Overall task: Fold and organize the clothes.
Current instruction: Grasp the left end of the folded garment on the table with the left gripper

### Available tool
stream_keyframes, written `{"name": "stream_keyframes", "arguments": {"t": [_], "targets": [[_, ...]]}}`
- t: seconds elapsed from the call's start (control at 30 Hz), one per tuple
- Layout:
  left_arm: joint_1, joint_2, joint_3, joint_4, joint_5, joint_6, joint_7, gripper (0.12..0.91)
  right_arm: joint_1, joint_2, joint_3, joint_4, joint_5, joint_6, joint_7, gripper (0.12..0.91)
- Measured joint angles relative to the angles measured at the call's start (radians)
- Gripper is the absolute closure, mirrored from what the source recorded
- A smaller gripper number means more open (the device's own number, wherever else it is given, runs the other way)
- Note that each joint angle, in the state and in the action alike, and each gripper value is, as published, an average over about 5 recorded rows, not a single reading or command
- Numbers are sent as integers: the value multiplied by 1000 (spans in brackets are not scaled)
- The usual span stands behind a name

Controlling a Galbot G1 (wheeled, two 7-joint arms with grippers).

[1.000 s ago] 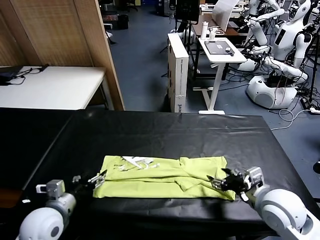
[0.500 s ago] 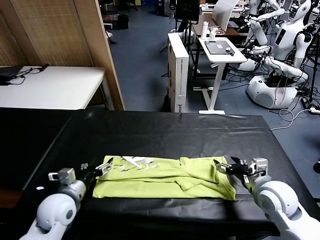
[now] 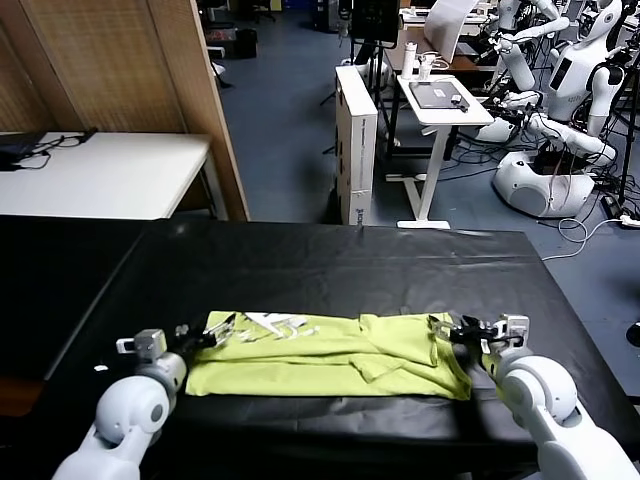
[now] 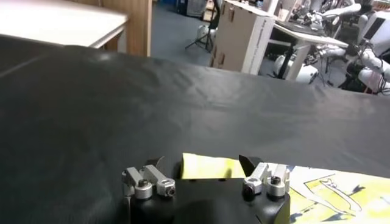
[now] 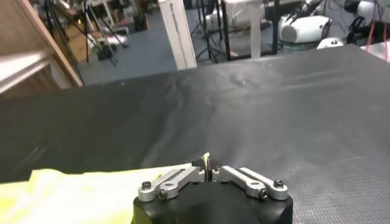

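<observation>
A: Where does the T-shirt [image 3: 330,352] sit?

B: Flat on the black tablecloth [image 3: 330,260] of the tabletop, near the robot's edge, folded into a long band with a white print showing toward the left end.

A: And the end effectors?

B: The right end effector [image 3: 452,328] is at the shirt's far right corner, fingers pinched together with a sliver of yellow-green cloth between them in the right wrist view. The left end effector [image 3: 212,331] is at the far left corner, fingers apart, astride the edge of the cloth, not closed on it.

A: So what could go wrong?

B: The sides are uneven. If both arms lift now, I'd judge only the right corner rises and the band twists or drags across the tablecloth. The right pinch also looks thin, only the very edge, so it might slip out under tension.

A: Anything else?

B: The left fingers could close on just the top layer, or catch the tablecloth too.
</observation>
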State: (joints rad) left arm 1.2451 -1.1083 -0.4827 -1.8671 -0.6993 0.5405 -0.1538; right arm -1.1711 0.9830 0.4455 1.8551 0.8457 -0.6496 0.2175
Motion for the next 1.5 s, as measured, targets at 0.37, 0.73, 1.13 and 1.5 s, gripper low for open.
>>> {"name": "stream_keyframes", "arguments": {"t": [0.37,0.73,1.13,1.5], "targets": [[9,-4,3,2,6,-12,18,125,0,25,1,-10,-21,53,14,468],[-10,-1,-11,23,8,-24,13,123,-6,41,8,-14,-15,142,-11,119],[-1,7,-25,2,61,-54,37,123,-82,-15,66,89,-46,219,-98,118],[112,79,-129,-85,-113,30,46,123,-231,-89,177,256,25,218,-118,118]]}}
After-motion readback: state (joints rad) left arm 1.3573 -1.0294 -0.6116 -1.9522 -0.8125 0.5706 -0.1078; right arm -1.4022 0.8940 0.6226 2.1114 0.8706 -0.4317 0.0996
